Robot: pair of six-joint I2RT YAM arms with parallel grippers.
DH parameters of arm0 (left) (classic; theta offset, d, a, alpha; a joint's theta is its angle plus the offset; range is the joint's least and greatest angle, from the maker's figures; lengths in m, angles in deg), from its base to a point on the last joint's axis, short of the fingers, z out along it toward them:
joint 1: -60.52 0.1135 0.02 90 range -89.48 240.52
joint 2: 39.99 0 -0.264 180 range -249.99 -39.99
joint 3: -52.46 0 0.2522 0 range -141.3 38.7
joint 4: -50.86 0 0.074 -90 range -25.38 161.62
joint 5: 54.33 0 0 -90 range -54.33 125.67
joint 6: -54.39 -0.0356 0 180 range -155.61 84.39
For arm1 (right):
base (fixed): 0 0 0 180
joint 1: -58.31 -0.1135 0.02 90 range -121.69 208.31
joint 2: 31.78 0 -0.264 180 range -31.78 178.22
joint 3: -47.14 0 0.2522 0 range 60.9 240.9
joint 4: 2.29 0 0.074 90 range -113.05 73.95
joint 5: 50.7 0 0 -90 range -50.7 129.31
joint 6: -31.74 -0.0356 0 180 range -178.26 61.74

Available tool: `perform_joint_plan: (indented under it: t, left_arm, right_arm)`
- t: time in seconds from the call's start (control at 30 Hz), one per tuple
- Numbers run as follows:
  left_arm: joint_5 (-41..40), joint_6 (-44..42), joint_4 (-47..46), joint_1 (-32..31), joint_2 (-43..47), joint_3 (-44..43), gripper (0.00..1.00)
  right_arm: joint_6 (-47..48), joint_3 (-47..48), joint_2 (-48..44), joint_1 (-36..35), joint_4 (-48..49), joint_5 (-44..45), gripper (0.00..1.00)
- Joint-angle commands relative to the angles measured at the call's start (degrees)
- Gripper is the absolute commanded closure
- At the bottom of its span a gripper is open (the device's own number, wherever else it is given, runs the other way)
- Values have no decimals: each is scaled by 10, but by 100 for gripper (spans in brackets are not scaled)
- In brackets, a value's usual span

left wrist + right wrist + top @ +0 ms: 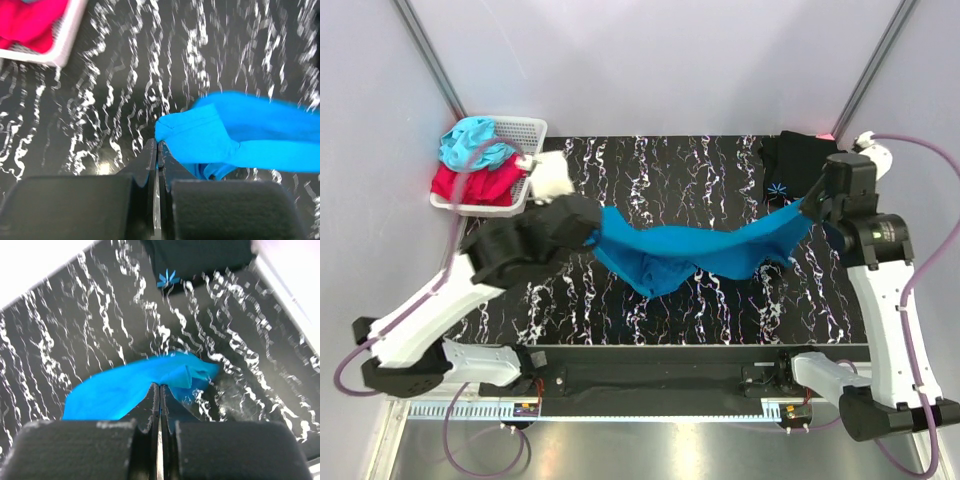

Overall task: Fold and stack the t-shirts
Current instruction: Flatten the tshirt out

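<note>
Marbled worktop [670, 160]: blue t-shirt [710, 250], long axis left-right, ends clamped in left claw [598, 232] and right claw [808, 208]; black t-shirt [790, 160] far right

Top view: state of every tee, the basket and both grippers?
blue tee: lifted, stretched between both grippers, middle sagging.
black tee: lying at the far right, looks folded, apart from both grippers.
basket: upright, holding red cloth and pale-blue cloth.
left gripper: shut on blue tee.
right gripper: shut on blue tee.
</note>
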Motion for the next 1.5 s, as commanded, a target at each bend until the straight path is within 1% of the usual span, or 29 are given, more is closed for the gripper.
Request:
perform_joint_plan:
  t: [0.0,0.17,0.3,0.4,0.6,0.73,0.87,0.9,0.97,1.0,1.03,1.13,1.17,1.23,1.27,1.33,1.37,1.4,1.43,1.47]
  left_arm:
    - [-69,-19,38,24,56,-49,100]
    - [-111,-53,50,30,84,-98,100]
    - [-121,-96,43,30,95,-133,100]
    - [-109,-135,10,30,110,-147,100]
    - [-78,-190,-11,29,111,-209,100]
    - [-24,-236,-48,29,134,-205,100]
    - [-27,-275,-101,29,157,-187,100]
    - [-31,-297,-111,29,157,-186,100]
    - [-56,-322,-137,29,144,-195,100]
    - [-66,-351,-146,29,135,-200,100]
    - [-91,-363,-155,29,112,-214,100]
    - [-115,-416,-195,30,65,-228,100]
    - [-115,-425,-217,30,53,-229,100]
    - [-99,-435,-228,36,17,-240,100]
    - [-81,-432,-226,46,4,-246,100]
    - [-24,-400,-217,96,-29,-255,100]
    - [35,-358,-189,152,-54,-266,100]
    - [36,-341,-174,180,-54,-266,100]
    - [83,-328,-165,203,-71,-266,100]
    - [100,-318,-158,224,-78,-261,100]
  right_arm:
    - [25,66,-4,-2,-27,44,100]
    - [30,129,11,-2,-45,43,100]
    - [36,184,12,-2,-55,42,100]
    - [41,225,12,-2,-66,33,100]
    - [49,311,16,-2,-105,13,100]
    - [60,326,3,-2,-117,-10,100]
    - [71,323,-14,-2,-111,-21,100]
    - [76,322,-12,-2,-105,-24,100]
    - [84,323,1,-2,-91,-30,100]
    - [86,327,9,-2,-85,-35,100]
    - [88,328,17,-2,-74,-45,100]
    - [86,334,51,-2,-48,-71,100]
    - [86,340,70,-2,-41,-77,100]
    - [85,344,90,-2,-27,-90,100]
    - [84,344,107,-2,-25,-90,100]
    - [85,342,122,-2,-13,-94,100]
    - [83,337,131,-2,-4,-94,100]
    - [83,335,135,-2,-4,-94,100]
    - [84,334,139,-2,0,-95,100]
    - [84,332,145,-2,2,-94,100]
